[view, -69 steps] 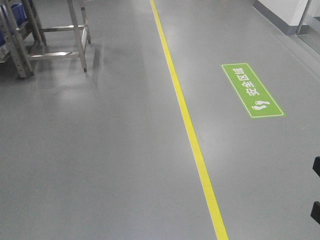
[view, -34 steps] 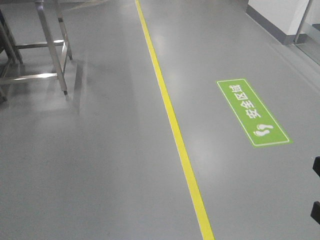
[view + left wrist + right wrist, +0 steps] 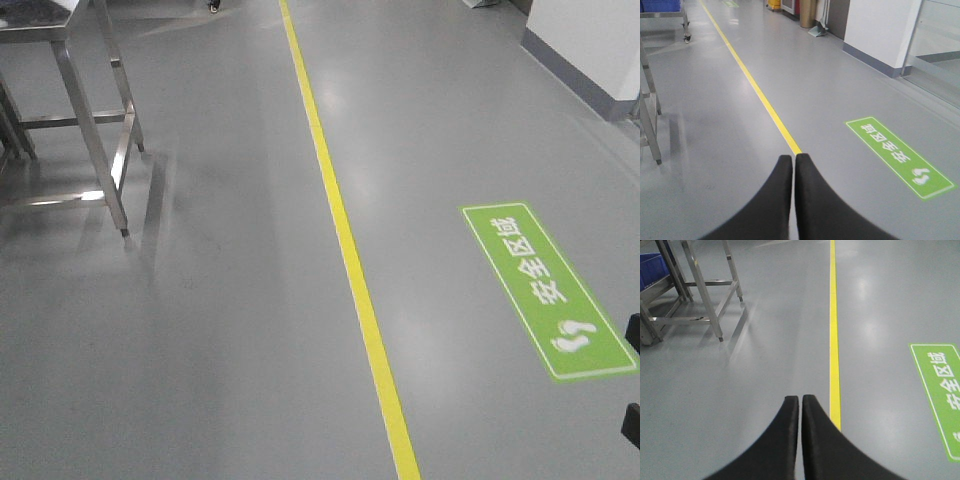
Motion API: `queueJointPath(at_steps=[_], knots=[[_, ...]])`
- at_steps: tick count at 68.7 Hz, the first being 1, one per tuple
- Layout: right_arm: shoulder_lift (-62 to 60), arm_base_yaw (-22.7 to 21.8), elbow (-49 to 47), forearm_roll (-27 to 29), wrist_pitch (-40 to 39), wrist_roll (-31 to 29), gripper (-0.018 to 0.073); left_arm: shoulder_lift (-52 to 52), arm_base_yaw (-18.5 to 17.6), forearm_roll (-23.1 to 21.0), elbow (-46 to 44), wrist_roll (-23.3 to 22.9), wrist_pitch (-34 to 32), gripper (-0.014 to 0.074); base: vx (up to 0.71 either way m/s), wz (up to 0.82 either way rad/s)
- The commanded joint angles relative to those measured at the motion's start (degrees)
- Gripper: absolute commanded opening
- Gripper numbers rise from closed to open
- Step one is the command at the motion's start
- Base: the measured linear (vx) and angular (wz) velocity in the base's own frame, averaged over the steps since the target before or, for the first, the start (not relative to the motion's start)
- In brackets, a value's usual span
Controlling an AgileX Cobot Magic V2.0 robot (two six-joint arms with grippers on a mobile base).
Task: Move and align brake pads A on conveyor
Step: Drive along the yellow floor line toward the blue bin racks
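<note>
The brake pads A and the conveyor are out of view in every frame. My left gripper (image 3: 794,159) is shut, its two black fingers pressed together with nothing between them, hanging over grey floor near a yellow line (image 3: 756,90). My right gripper (image 3: 800,400) is likewise shut and empty above the floor, just left of the yellow line (image 3: 834,340). Only my right gripper's fingers show in the front view, as dark parts at its right edge.
Grey floor with a yellow line (image 3: 340,230) running away from me. A green safety-zone sign (image 3: 545,288) lies on the right. A steel table frame (image 3: 90,130) stands at left, also the steel frame (image 3: 700,285) with a blue bin (image 3: 652,267). A white wall (image 3: 880,30) is far right.
The view has turned and advanced: the green sign slid down and right, the steel frame came closer at the left. Both grippers stayed shut.
</note>
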Motion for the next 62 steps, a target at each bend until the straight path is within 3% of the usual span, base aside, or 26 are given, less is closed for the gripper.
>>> queueJointPath(at_steps=[1,62], knots=[[0.32,-0.18,-1.4,-0.54,-3.74,-0.56,-0.0008,0.55,-0.3,0.4,-1.4,0.06,-4.27,-0.0005,0.63,0.08],[0.32,-0.18,-1.4,-0.53,-3.73,-0.56,-0.0008,0.55,-0.3,0.4,-1.4,0.06,-4.27,-0.0005,0.67,0.06]])
